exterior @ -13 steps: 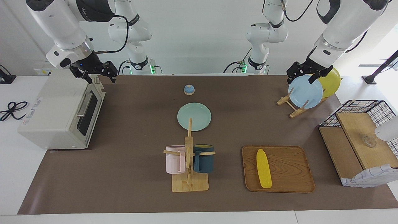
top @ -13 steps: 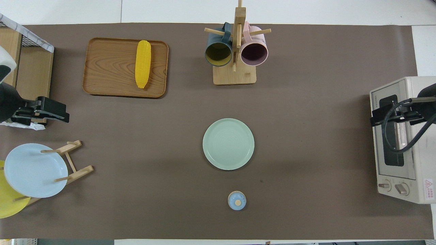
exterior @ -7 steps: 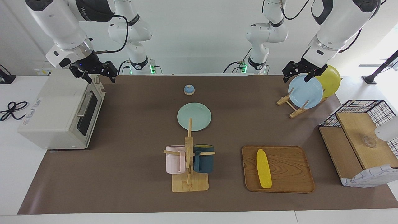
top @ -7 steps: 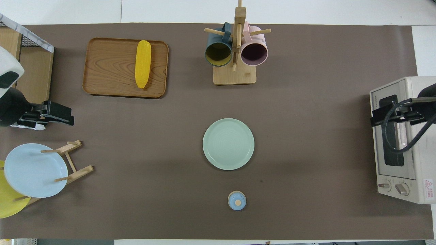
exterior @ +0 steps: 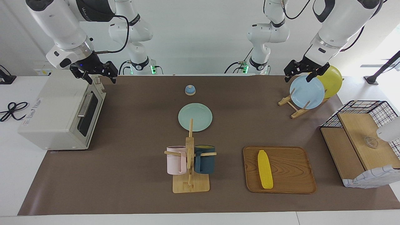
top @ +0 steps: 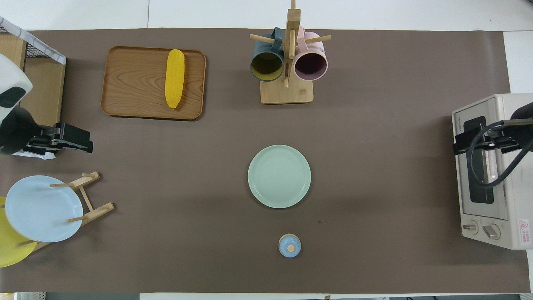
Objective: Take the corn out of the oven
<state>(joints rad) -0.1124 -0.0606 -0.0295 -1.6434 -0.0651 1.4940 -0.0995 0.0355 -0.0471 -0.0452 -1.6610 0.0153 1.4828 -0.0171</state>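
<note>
Sitting shut under the right end effector [exterior: 95, 74], the oven [exterior: 59, 112] risks a pointless reopening; the left end effector [exterior: 302, 72] hangs over the plate rack [exterior: 289, 103]; both look spread, while the corn [exterior: 265, 169] lies on the tray [exterior: 287, 170], well apart from either

Counted on the surface: three plates [exterior: 195, 117] [exterior: 307, 92] [exterior: 332, 81], two mugs [exterior: 176, 160] [exterior: 204, 159], one corn [exterior: 265, 169], one oven [exterior: 59, 115], one tray [exterior: 290, 170], one basket [exterior: 362, 107], two racks [exterior: 190, 184] [exterior: 292, 107], one small blue bell [exterior: 190, 90].
</note>
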